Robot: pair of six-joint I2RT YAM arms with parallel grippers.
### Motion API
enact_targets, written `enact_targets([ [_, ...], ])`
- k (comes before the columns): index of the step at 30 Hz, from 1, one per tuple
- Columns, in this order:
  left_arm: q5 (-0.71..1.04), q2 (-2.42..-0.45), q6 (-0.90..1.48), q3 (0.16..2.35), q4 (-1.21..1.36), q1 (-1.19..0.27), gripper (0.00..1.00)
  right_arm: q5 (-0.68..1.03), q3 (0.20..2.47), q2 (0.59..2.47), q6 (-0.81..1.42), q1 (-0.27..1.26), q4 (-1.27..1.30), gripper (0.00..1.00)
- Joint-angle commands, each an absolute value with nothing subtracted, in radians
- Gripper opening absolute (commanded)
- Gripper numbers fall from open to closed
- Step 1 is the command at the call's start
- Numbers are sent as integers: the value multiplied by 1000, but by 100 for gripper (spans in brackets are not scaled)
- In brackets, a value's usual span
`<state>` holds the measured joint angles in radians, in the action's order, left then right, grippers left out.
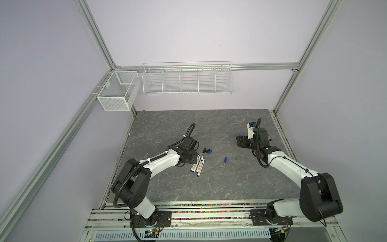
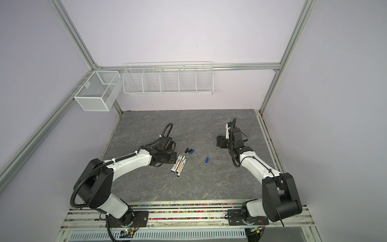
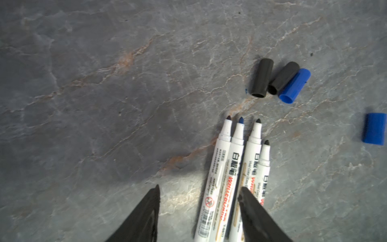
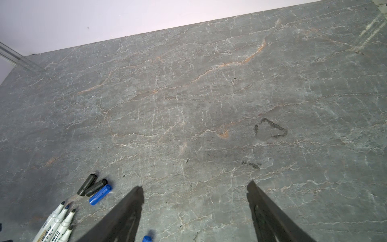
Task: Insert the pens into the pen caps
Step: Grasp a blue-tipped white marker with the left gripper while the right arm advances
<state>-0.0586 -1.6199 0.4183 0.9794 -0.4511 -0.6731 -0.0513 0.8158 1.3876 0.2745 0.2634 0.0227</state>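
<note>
Pens (image 1: 198,165), both top views: four, side by side on table (image 1: 209,188), just beside left gripper (image 1: 188,158); long axes parallel, tips toward pen caps (image 1: 207,150).
Left wrist: jaws part-spread astride two barrels, nothing gripped. Risk: pinching both, since neighbours touch.
Right wrist: right gripper (image 4: 195,185) wide, empty, well apart from pens; lone blue cap (image 4: 147,238) near.

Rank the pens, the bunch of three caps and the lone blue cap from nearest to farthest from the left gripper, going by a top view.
1. Pens, right beside the left gripper.
2. Bunch of three caps, just beyond the pen tips.
3. Lone blue cap, farthest right, lying alone.
</note>
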Motion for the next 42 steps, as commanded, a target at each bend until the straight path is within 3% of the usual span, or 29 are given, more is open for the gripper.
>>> enact_targets([
  [1, -79, -1652, 443, 1014, -492, -685, 56, -40, 836, 1385, 261, 262, 17, 82],
  [5, -102, -1669, 464, 1020, -481, -686, 50, -43, 838, 1382, 261, 262, 12, 81],
  [16, -104, -1723, 466, 1038, -492, -686, 48, -50, 839, 1374, 253, 262, 6, 81],
  [23, -125, -1739, 468, 1033, -514, -686, 37, -50, 836, 1372, 254, 261, 6, 81],
  [37, -118, -1730, 493, 952, -564, -686, 28, -81, 835, 1361, 244, 262, -1, 81],
  [42, -131, -1719, 517, 932, -557, -686, 10, -87, 835, 1355, 241, 261, -5, 80],
])
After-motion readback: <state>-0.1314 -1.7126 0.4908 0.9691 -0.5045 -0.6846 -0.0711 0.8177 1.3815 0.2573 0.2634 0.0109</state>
